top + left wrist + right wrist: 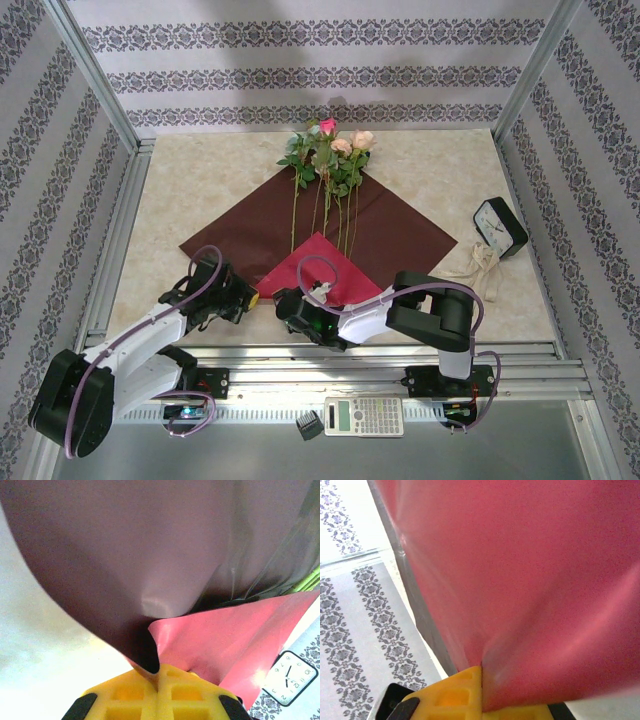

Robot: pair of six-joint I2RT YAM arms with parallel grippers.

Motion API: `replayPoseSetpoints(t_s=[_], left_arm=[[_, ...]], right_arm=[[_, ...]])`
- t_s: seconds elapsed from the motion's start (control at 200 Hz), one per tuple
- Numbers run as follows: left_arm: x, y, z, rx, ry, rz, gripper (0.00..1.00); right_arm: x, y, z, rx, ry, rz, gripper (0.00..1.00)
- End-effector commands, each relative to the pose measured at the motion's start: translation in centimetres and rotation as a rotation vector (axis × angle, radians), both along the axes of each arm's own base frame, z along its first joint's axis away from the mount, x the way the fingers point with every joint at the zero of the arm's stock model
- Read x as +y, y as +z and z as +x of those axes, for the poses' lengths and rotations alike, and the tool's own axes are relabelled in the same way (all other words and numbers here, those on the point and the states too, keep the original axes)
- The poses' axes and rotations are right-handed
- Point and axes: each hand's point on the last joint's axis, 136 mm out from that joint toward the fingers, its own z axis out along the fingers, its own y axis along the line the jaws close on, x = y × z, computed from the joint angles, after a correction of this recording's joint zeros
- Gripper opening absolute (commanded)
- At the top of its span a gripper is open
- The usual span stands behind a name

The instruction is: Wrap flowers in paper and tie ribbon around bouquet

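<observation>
Left end effector (pixel 250 297) and right end effector (pixel 318 293) each clamp the folded near edge of the crimson paper (pixel 400 230), with the flowers (pixel 335 150) lying along its middle, blooms beyond its far corner.

Quick headcount: I'm counting one sheet of paper (pixel 390 225), all a single piece. The flowers (pixel 325 160) are showing three blooms I can pick out, one hot pink and two peachy. The stems are bunching too close for a proper count, so I'm guessing about six. One ribbon (pixel 483 262) is sitting in a single little heap. Besides that I'm seeing one clock (pixel 500 227), one calculator (pixel 363 416) and one small black thing (pixel 309 425). Two arms are showing, each carrying one gripper: the left gripper (pixel 250 297) and the right gripper (pixel 312 292).
</observation>
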Motion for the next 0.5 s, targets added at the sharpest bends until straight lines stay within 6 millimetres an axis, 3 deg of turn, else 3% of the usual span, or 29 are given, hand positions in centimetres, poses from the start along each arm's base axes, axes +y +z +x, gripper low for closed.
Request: replayPoseSetpoints(t_s=[0.0,0.12,0.23,0.305,0.495], left_arm=[[0.8,-0.4,-0.8,0.027,-0.003,0.026,0.00],[1.0,-0.4,-0.9,0.028,0.000,0.030,0.00],[1.1,-0.5,-1.0,0.034,-0.001,0.031,0.00],[1.2,-0.5,-1.0,0.033,-0.001,0.033,0.00],[1.4,-0.6,-1.0,0.038,0.002,0.040,0.00]], right_arm=[[-1.4,0.1,1.1,0.027,-0.138,0.050,0.02],[-2.2,0.0,0.8,0.041,-0.146,0.030,0.30],[-3.1,-0.7,0.6,0.047,-0.161,0.015,0.34],[-3.9,-1.1,0.6,0.048,-0.177,0.005,0.32],[-5.1,-1.3,0.6,0.043,-0.193,-0.020,0.03]])
